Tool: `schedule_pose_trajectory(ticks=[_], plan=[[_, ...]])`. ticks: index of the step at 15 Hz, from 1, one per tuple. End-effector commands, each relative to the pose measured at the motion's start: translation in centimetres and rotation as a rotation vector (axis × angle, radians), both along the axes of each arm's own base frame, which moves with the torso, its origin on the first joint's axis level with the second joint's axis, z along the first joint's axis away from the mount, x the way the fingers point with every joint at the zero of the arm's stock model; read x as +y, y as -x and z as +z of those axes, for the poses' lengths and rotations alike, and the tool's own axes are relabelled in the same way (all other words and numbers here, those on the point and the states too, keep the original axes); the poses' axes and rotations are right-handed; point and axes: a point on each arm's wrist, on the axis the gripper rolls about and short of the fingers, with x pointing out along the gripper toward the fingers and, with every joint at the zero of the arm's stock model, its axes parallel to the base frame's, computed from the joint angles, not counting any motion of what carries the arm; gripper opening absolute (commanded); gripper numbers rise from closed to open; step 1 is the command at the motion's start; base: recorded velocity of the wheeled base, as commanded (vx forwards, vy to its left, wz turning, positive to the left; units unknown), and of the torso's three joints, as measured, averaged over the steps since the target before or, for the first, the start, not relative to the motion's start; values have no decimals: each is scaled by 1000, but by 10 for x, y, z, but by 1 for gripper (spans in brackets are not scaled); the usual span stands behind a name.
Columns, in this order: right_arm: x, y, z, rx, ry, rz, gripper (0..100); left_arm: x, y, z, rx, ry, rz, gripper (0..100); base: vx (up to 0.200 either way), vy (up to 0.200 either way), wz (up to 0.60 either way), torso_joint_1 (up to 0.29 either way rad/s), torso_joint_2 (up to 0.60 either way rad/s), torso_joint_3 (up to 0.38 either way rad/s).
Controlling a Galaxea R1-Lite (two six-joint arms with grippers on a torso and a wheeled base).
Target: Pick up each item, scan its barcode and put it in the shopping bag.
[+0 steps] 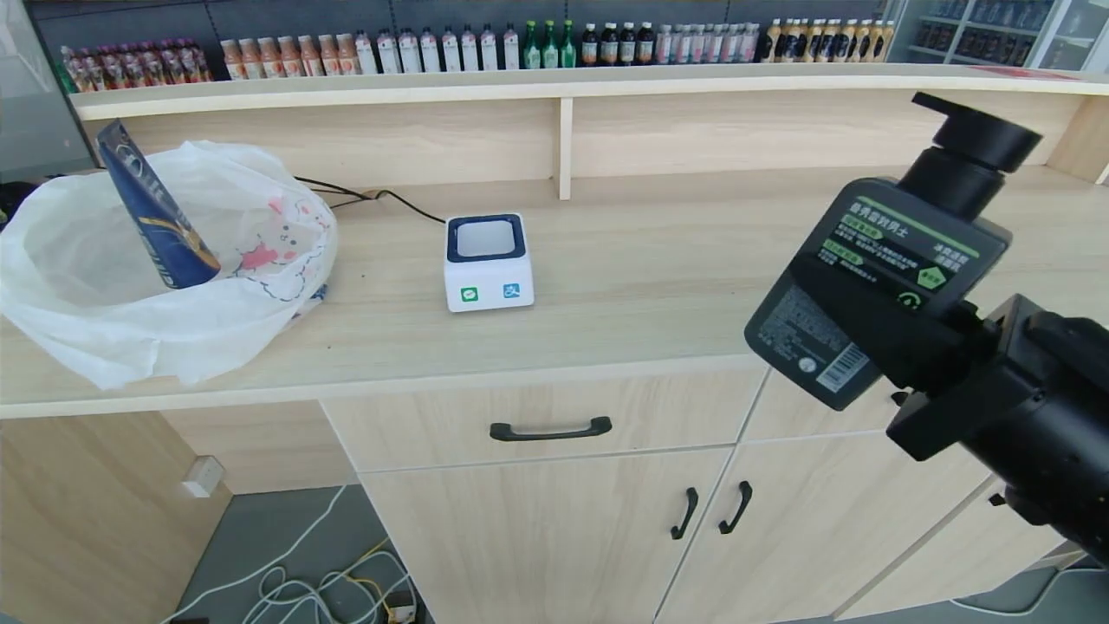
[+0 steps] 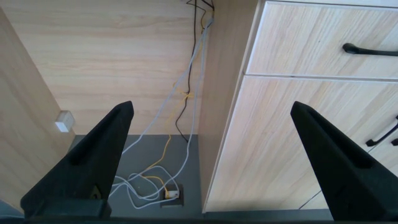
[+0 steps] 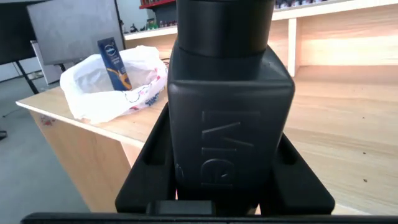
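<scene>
Head view, lower right: what is the right hand [image 1: 918, 347] doing?

– It is clenched around a black pump bottle [image 1: 875, 260], gripping its lower body from both sides. The bottle is tilted, pump head toward the upper right, with its printed label and the barcode [image 1: 840, 368] facing the camera.

Where is that bottle relative to the rest?

– Up in the air at the right of the frame, over the front edge of the wooden surface [image 1: 650, 277]. It is well apart from the white scanner [image 1: 488, 260], which sits at the centre of the frame with its window facing up.

And the shopping bag [image 1: 104, 321]?

– On the surface at the left of the frame, mouth open. A blue squeeze tube stands tilted inside it, its top sticking out above the rim.

What of the left hand [image 2: 210, 124]?

– Released, with the two fingers spread wide and nothing between them. In the left wrist view it hangs low in front of the cabinet, with a drawer handle [image 2: 370, 50] at upper right and loose cables [image 2: 155, 180] on the floor beyond.

Anything behind?

– A row of drinks bottles [image 1: 554, 43] runs along the top of the head view.
</scene>
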Motion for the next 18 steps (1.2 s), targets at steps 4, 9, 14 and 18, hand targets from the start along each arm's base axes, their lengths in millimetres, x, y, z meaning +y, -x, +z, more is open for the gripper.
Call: schedule_pose_trajectory(ticks=[4, 9, 14, 18], plan=[[-8, -7, 2, -16, -15, -52, 0, 0, 0, 0, 0, -1, -1, 100, 0, 0, 0, 0, 0, 0], [-16, -8, -6, 0, -1, -87, 0, 0, 0, 0, -2, 0, 0, 100, 0, 40, 0, 1, 0, 0], [-14, -11, -12, 20, 15, -86, 0, 0, 0, 0, 0, -1, 0, 100, 0, 200, 0, 6, 2, 6], [-12, -13, -14, 29, 22, -86, 0, 0, 0, 0, 0, -1, 0, 100, 0, 200, 0, 0, 4, 5]])
